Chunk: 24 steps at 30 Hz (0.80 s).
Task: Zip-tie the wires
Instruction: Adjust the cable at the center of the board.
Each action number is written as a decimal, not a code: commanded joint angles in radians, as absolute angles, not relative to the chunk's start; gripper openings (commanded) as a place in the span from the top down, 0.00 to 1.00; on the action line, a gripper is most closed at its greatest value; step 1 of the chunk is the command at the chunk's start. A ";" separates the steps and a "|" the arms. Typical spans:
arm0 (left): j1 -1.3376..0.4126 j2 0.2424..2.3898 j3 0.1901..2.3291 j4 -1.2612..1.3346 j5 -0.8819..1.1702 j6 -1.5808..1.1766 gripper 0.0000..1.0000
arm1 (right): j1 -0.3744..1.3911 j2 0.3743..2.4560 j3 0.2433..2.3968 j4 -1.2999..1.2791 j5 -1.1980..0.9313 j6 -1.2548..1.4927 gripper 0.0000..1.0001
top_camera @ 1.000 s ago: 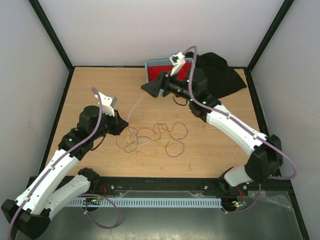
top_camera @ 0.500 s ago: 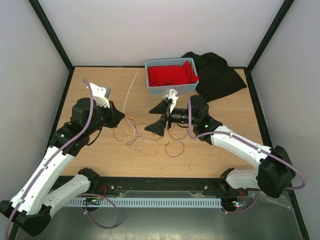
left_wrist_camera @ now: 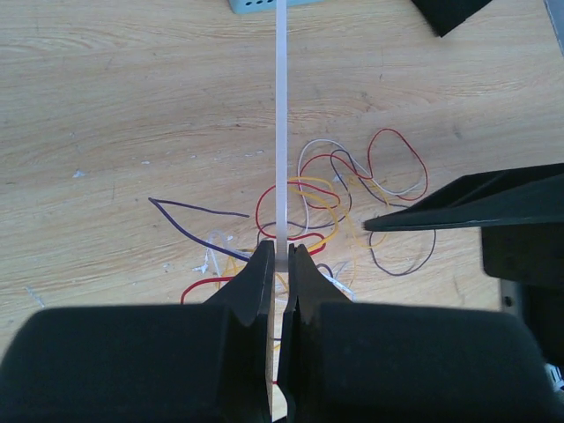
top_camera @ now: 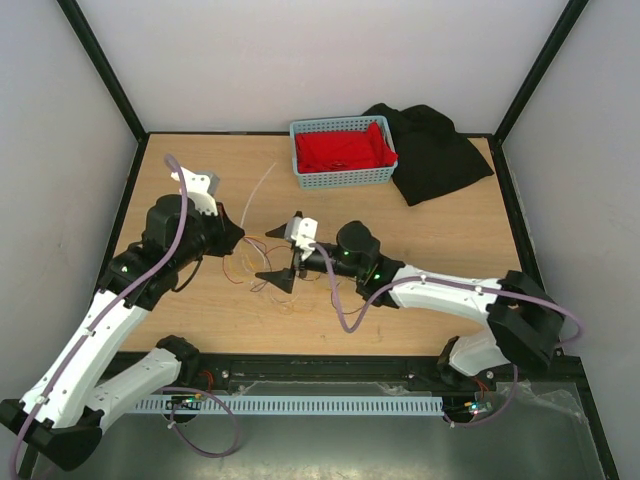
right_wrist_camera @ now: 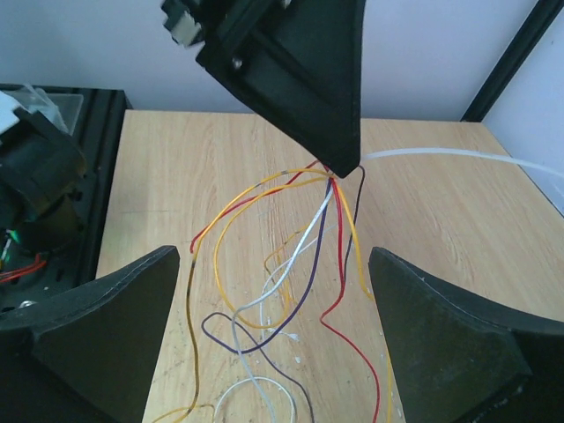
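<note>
Now the black left gripper (left_wrist_camera: pixel 280 253), left of and in front of the pale blue plastic basket (top_camera: pixel 343 180), is clamped on the thin whitish plastic zip tie (left_wrist_camera: pixel 280 132). Directly in front of the basket, thin curly red, yellow and purple wires (left_wrist_camera: pixel 335 189) hang from the left gripper's pinch down to the wooden worktop (top_camera: pixel 450 240), with the black right gripper (right_wrist_camera: pixel 273 254) wide apart around them.

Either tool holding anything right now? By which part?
Left tool pinches the zip tie at its near end; wires converge at that pinch too. Right tool open, empty.
</note>
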State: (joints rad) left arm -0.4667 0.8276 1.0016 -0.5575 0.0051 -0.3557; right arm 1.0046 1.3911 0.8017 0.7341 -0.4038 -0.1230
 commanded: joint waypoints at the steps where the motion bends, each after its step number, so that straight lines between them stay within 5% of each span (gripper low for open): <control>1: -0.472 0.825 1.029 -0.565 -0.018 -0.369 1.00 | 1.036 1.460 0.862 0.841 -0.342 -0.150 0.01; 18: -0.482 0.771 1.055 -0.591 0.008 -0.354 1.00 | 1.038 1.620 1.001 0.709 -0.295 -0.192 0.00; 24: -0.481 0.749 1.088 -0.642 0.000 -0.318 1.00 | 1.014 1.621 1.010 0.668 -0.356 -0.160 0.13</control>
